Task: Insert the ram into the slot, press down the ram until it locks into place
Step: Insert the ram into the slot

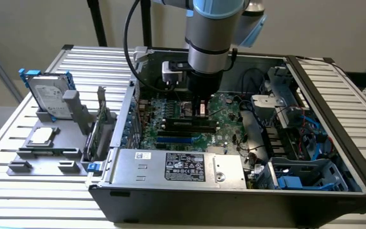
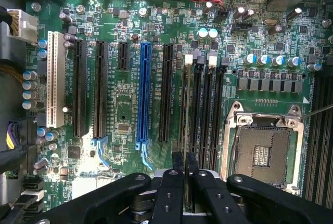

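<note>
My gripper (image 1: 201, 110) reaches down into the open computer case over the green motherboard (image 1: 224, 107). In the wrist view the two black fingers (image 2: 177, 162) stand close together, shut on the ram (image 2: 186, 110). The ram shows edge-on as a thin pale line. It runs along the outermost of the parallel black slots (image 2: 207, 115), on the side toward the blue slot (image 2: 143, 94). I cannot tell whether it is seated or just above the slot. White end clips (image 2: 189, 57) sit at the far ends. In the exterior view the black slots (image 1: 186, 125) lie just below the gripper.
The CPU socket (image 2: 263, 148) lies beside the slots. A silver power supply (image 1: 177, 164) sits at the case front, with a drive cage (image 1: 304, 174) and cables at the exterior view's right. A hard drive (image 1: 49, 98) stands on a grey fixture outside the case.
</note>
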